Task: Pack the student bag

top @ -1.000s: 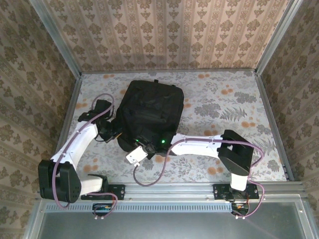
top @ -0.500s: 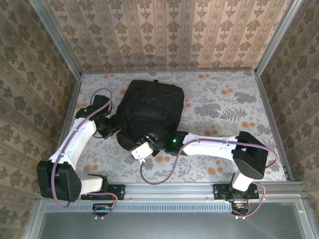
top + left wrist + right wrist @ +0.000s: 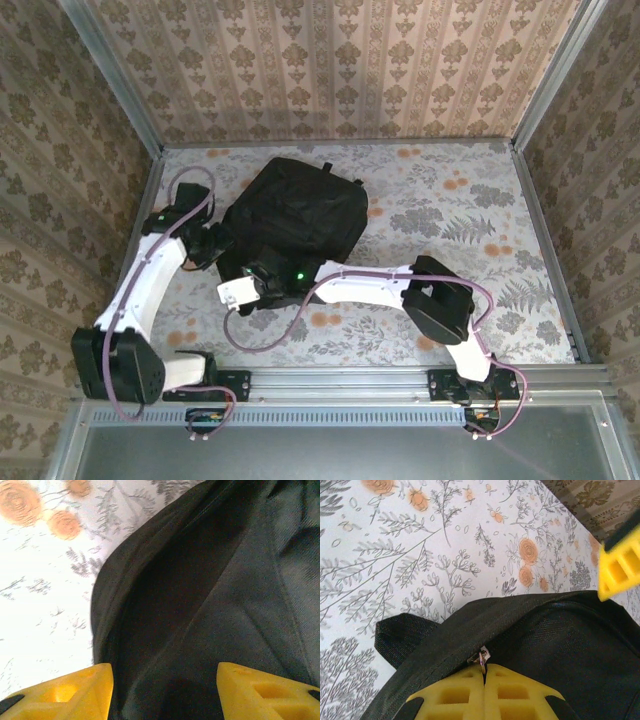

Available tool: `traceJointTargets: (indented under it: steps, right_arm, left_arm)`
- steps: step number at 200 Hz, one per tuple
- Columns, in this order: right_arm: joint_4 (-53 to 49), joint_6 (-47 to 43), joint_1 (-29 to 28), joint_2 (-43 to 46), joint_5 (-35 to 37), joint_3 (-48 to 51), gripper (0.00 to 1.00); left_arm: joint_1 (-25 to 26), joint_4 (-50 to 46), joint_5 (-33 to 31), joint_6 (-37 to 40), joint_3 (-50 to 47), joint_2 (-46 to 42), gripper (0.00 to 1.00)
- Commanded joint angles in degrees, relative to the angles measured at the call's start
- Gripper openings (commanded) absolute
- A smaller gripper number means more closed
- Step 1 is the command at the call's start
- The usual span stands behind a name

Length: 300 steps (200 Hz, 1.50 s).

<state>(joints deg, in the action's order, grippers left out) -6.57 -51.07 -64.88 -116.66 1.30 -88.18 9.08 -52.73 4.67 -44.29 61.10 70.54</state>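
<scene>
The black fabric bag [image 3: 295, 215] lies flat on the floral bench [image 3: 470, 200], left of centre and towards the far wall, with one corner angled at the left rail [image 3: 140, 215]. My right fingers [image 3: 484, 680] are clenched on the small zip pull [image 3: 482, 656] at the bag's near edge, the two yellow pads pressed flush together around it. My left fingers [image 3: 215, 247] sit at the bag's left side and stand released, well apart, with only dark fabric showing between them in the left wrist view. That same view shows a deep shadowed fold running along the bag's seam; I cannot tell whether it is an opening, and I cannot make out anything inside. A short black strap [image 3: 402, 632] pokes out from the bag's edge onto the bench in the right wrist view, and one yellow tip of the left fingers shows just beyond the bag there. The left arm works in the narrow strip between bag and left rail. The whole right half of the bench gives open room, crossed only by my right arm [image 3: 400, 285] reaching over from its base.
</scene>
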Motion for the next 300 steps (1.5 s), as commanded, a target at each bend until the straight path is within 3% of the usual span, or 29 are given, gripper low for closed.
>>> traceJointTargets:
  steps: [1, 43, 85, 136, 169, 205, 300]
  right_arm:
    - [0.73, 3.08, -0.42, -0.61, 0.93, -2.26, 0.0]
    - [1.87, 2.99, -0.42, -0.4, 1.5, -1.21, 0.0]
    - [1.19, 1.72, -0.38, 0.2, 1.92, -0.94, 0.0]
    - [-1.37, -1.26, -0.59, -0.49, 1.36, -1.91, 0.0]
    - [-3.89, -14.55, -1.56, 0.36, 4.01, 1.17, 0.0]
    - [-5.15, -21.64, -1.3, 6.59, 1.44, 8.8, 0.0]
    - [-3.76, -20.77, 1.47, 17.85, -0.5, 21.52, 0.0]
  left_arm:
    - [-1.63, -4.89, -1.84, -3.13, -2.84, -5.2, 0.58]
    - [-3.26, -2.69, 0.26, -4.28, -6.1, -6.15, 0.52]
    - [-2.75, 2.09, 2.36, -6.29, -10.02, -4.8, 0.36]
    - [-2.24, 10.98, 5.11, -6.39, -12.57, -2.3, 0.34]
    - [-2.13, 9.96, 2.53, -4.42, -11.3, -1.38, 0.0]
    - [-3.43, 8.39, 0.18, -3.43, -10.68, -1.72, 0.0]
    - [-4.78, 7.0, 0.1, -1.04, -8.38, -2.34, 0.0]
